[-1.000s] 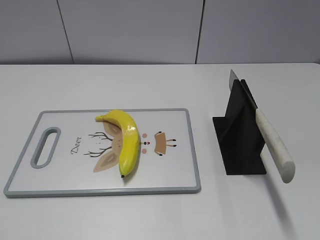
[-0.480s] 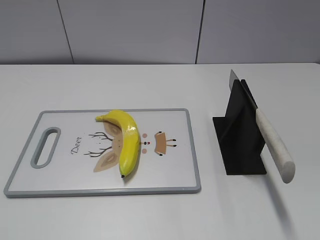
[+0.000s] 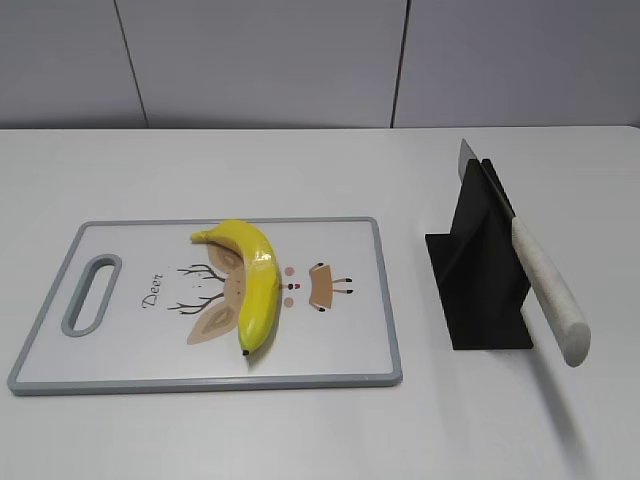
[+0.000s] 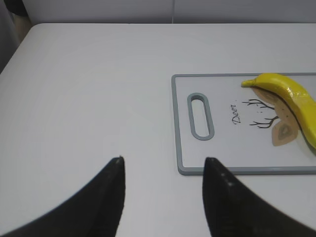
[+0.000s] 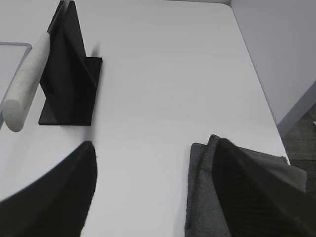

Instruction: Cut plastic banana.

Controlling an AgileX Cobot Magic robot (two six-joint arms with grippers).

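White tabletop (image 3: 300, 430) fills the near foreground in the exterior view. Just beyond that: flat rectangular white cutting board w/ grey rim (image 3: 215, 380), slotted grey handle hole at its left end, printed "Deer" text and cartoon deer artwork in the middle. Glossy bright-yellow curved plastic banana (image 3: 255, 285) lies on the board approx. at centre, over the deer print; dark tip points toward the near edge, greenish stem end toward the far edge and a bit left. It looks whole, uncut.

To the right, well apart from the board: black angular knife stand (image 3: 478, 270) on the table. Kitchen knife w/ speckled off-white handle (image 3: 548, 290) rests in it at a slant, handle down and toward the near right, metal blade running up and back through the stand's slot. Farthest back: grey panelled wall (image 3: 300, 60).

Neither arm shows in the exterior view.

Left wrist view: left gripper (image 4: 163, 165) w/ two black fingers spread apart, nothing between them, over bare table just beside the board's handle end (image 4: 200, 116). Banana (image 4: 291, 98) sits at the far right of that view.

Right wrist view: right gripper (image 5: 155, 148) also spread wide, holding nothing, above bare table. Dark grey fabric-like patch (image 5: 202, 197) lies partly under its right finger; can't tell what it is. Stand (image 5: 66, 74) and knife handle (image 5: 27, 81) are up at far left, well apart from the fingers.
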